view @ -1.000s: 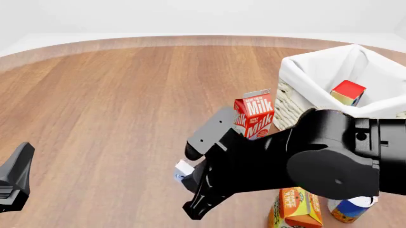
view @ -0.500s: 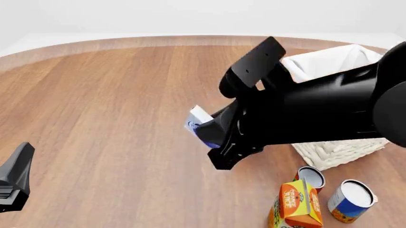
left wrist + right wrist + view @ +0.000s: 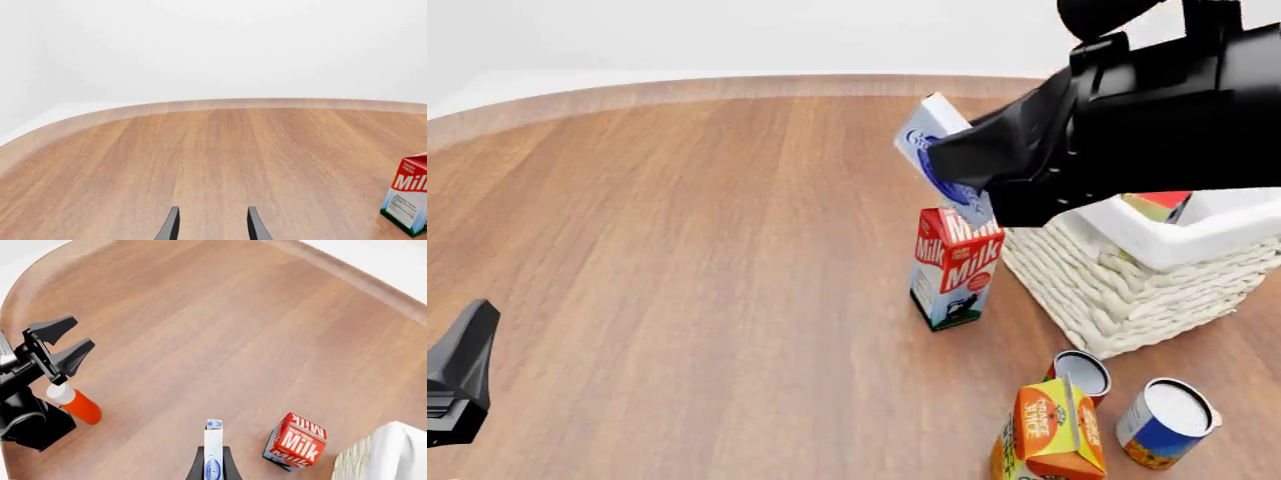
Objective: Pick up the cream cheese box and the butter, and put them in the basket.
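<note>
Looking along the left gripper (image 3: 213,227) in the left wrist view, two dark fingertips stand parted with nothing between them over bare wooden bench (image 3: 200,165), its curved far edge meeting white wall; a red-and-white milk carton (image 3: 408,200) stands at the frame's border. From the front view, the right gripper (image 3: 968,175) is clamped on the cream cheese box (image 3: 934,150), a small flat white box with blue markings, held tilted in the air above the milk carton (image 3: 954,268) and just beside the basket (image 3: 1121,285). That basket is cream-white and woven, its white liner folded over the rim, and a red-and-yellow corner that may be the butter (image 3: 1158,205) shows inside it, mostly hidden by the arm. An orange juice carton (image 3: 1049,435), an open tin (image 3: 1078,375) and a blue-and-white can (image 3: 1164,420) stand near the bench's front edge; wide wood lies open leftward. In the right wrist view, the cream cheese box (image 3: 213,452) appears edge-on between the fingers, the milk carton (image 3: 293,441) and basket rim (image 3: 387,450) below, and a red bottle (image 3: 77,404) beside the left arm.
</note>
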Action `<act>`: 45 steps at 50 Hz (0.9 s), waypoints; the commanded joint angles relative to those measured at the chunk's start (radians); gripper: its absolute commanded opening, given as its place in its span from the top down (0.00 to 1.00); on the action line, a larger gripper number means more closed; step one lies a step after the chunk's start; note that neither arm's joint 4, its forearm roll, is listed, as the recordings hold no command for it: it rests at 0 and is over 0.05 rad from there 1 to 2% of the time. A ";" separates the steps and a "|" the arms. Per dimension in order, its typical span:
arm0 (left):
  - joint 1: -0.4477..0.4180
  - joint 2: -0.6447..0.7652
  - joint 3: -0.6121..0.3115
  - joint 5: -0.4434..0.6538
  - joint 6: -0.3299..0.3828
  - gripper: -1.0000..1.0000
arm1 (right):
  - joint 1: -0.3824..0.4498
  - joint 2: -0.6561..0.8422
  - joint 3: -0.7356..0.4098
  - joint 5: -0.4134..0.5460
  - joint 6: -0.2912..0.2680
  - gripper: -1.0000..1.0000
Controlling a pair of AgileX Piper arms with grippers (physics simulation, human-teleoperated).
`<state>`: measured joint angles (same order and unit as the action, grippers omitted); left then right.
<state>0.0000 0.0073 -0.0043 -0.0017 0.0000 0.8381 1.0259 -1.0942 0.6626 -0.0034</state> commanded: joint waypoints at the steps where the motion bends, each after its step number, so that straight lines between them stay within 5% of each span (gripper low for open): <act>1: 0.000 0.000 0.000 0.000 0.000 0.00 | -0.088 -0.050 -0.042 0.035 0.017 1.00; 12: 0.000 0.000 0.000 0.000 0.000 0.00 | -0.183 -0.058 -0.072 0.049 0.042 1.00; 20: 0.000 0.000 0.000 0.000 0.000 0.00 | -0.252 -0.061 -0.113 0.064 0.002 1.00; 45: 0.000 0.000 0.000 0.000 0.000 0.00 | -0.438 -0.034 -0.169 0.069 0.001 1.00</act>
<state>0.0000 0.0073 -0.0043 -0.0017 0.0000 0.4813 0.9835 -1.2403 0.7356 -0.0063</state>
